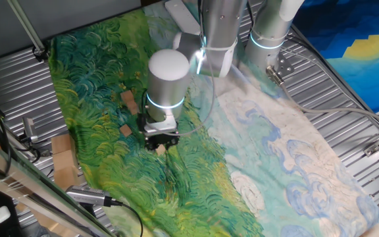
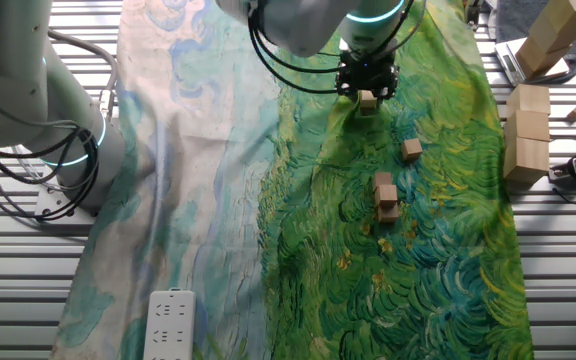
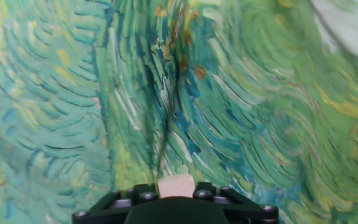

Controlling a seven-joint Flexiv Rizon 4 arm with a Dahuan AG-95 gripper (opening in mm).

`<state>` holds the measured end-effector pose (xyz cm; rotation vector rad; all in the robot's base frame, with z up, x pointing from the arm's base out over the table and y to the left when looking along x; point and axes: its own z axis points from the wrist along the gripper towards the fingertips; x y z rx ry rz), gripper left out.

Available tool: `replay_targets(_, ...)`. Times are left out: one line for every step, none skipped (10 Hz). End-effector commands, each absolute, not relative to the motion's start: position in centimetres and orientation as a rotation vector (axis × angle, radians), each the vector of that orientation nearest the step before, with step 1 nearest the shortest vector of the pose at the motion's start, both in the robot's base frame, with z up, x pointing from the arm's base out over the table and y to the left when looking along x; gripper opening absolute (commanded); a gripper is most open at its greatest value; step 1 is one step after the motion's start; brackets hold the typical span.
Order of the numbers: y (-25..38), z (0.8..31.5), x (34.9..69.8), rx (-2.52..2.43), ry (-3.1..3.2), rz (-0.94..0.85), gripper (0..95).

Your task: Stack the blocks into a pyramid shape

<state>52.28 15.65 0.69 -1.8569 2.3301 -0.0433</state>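
- Gripping one small wooden block (image 3: 175, 185) between its two fingers, the gripper (image 1: 160, 142) hung over the green part of the painted cloth (image 1: 196, 191), the block pinched at the fingertips.
- In the hand view that held block showed as a pale cube wedged between the black finger bases at the bottom edge, with only swirling green cloth beyond it.
- In the other fixed view the gripper (image 2: 367, 92) sat at the far end of the cloth (image 2: 218, 200), and the held block (image 2: 368, 99) peeked out just below the fingers; whether it touched the cloth could not be told.
- Nearer the camera and to the right lay a lone block (image 2: 411, 150), apart from the others.
- Nearer still stood a small cluster of blocks (image 2: 386, 196), touching or stacked; the exact count and layering were too small to read.
- In one fixed view a block (image 1: 129, 101) lay left of the arm and another (image 1: 125, 130) sat just left of the gripper, both on the green swirls.
- Larger tan boxes (image 2: 527, 140) stood on the ribbed metal table (image 2: 558, 250) to the right of the cloth.
- A white power strip (image 2: 169, 324) rested at the near left edge of the cloth.
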Motion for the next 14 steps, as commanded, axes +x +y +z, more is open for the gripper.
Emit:
replay_targets(16.1, 1.2, 51.9, -1.860, 2.365, -0.015, 0.0)
replay_targets(16.2, 1.9, 52.0, -1.857, 2.373, -0.022, 0.0)
replay_targets(16.3, 2.4, 52.0, -1.855, 2.379, -0.022, 0.0)
replay_targets(16.4, 2.8, 52.1, -1.852, 2.387, -0.023, 0.0)
replay_targets(16.5, 3.4, 52.1, -1.844, 2.397, -0.028, 0.0)
replay_targets(16.6, 3.9, 52.1, -1.840, 2.404, -0.030, 0.0)
replay_targets(16.7, 4.2, 52.1, -1.836, 2.411, -0.036, 0.0)
replay_targets(16.7, 4.3, 52.0, -1.836, 2.412, -0.040, 0.0)
replay_targets(16.7, 4.3, 52.0, -1.838, 2.410, -0.042, 0.0)
replay_targets(16.6, 4.3, 52.0, -1.841, 2.401, -0.045, 0.0)
replay_targets(16.6, 4.2, 52.0, -1.844, 2.389, -0.050, 0.0)
replay_targets(16.4, 4.1, 52.0, -1.827, 2.382, -0.043, 0.0)
replay_targets(16.2, 4.1, 52.0, -1.824, 2.381, -0.036, 0.0)
replay_targets(16.1, 4.1, 52.0, -1.830, 2.380, -0.036, 0.0)
